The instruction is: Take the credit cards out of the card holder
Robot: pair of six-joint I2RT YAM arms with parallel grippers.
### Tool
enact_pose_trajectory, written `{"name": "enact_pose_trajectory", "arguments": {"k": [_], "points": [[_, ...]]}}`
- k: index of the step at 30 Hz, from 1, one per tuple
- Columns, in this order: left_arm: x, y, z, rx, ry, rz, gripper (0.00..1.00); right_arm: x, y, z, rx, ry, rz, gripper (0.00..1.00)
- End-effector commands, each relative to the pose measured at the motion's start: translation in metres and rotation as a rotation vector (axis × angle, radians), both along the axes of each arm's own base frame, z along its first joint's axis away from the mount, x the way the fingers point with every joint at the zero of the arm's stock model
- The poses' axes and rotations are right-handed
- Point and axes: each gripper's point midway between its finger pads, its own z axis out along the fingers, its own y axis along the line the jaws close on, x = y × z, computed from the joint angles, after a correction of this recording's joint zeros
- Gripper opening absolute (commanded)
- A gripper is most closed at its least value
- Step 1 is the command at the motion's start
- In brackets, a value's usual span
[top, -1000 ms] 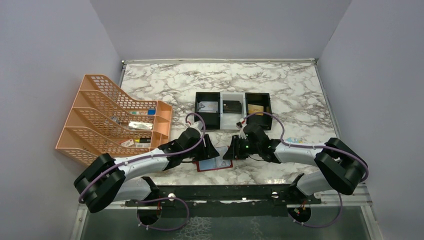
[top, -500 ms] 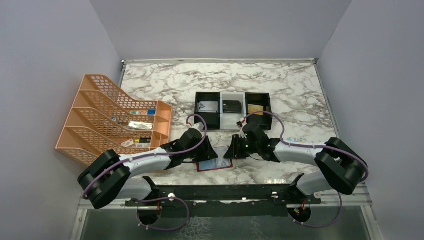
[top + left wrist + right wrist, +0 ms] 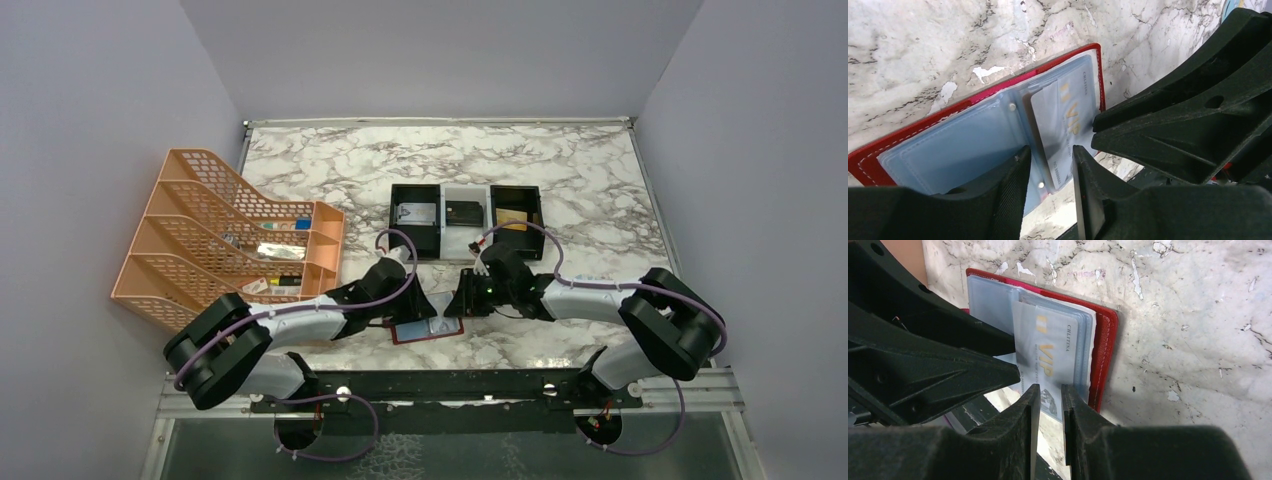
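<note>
The card holder [image 3: 428,330] lies open near the table's front edge, with a red border [image 3: 878,150] and pale blue sleeves [image 3: 985,300]. A silvery-white credit card [image 3: 1063,120] with gold "VIP" lettering sticks partly out of its right-hand sleeve [image 3: 1048,352]. My left gripper [image 3: 1049,155] is open, its jaws astride the sleeve's fold and the card's edge. My right gripper [image 3: 1049,390] points down at the card's free end, jaws a narrow gap apart with nothing pinched between them. In the top view both grippers [image 3: 415,305] [image 3: 462,298] crowd over the holder.
A black-and-white three-compartment tray [image 3: 466,236] behind the grippers holds a silvery card [image 3: 415,213], a black card [image 3: 464,212] and a gold card [image 3: 511,218]. An orange file rack [image 3: 225,240] stands at the left. The table's front edge is just beyond the holder.
My left gripper's jaws have narrowed around the sleeve fold. The right gripper has crept slightly left towards the holder, jaws unchanged.
</note>
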Motion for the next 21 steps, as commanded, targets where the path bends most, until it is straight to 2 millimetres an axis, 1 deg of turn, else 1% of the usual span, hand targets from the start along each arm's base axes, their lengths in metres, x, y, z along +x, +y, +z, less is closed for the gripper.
{"name": "enact_pose_trajectory", "arguments": {"k": [1, 7, 13, 18, 21], "points": [[-0.002, 0.001, -0.003, -0.016, -0.005, 0.012, 0.36, -0.004, -0.007, -0.009, -0.034, 0.011, -0.001, 0.24], [-0.002, 0.004, -0.008, -0.04, 0.009, 0.056, 0.3, -0.005, -0.008, -0.012, -0.033, 0.02, -0.005, 0.24], [0.0, 0.005, -0.01, -0.081, 0.029, 0.115, 0.19, -0.006, -0.008, -0.015, -0.036, 0.026, -0.006, 0.24], [-0.001, 0.0, -0.008, -0.111, 0.029, 0.104, 0.13, -0.007, -0.008, -0.017, -0.034, 0.035, -0.004, 0.24], [-0.003, -0.005, -0.006, -0.137, 0.033, 0.081, 0.12, -0.007, -0.008, -0.017, -0.033, 0.034, -0.006, 0.24]]}}
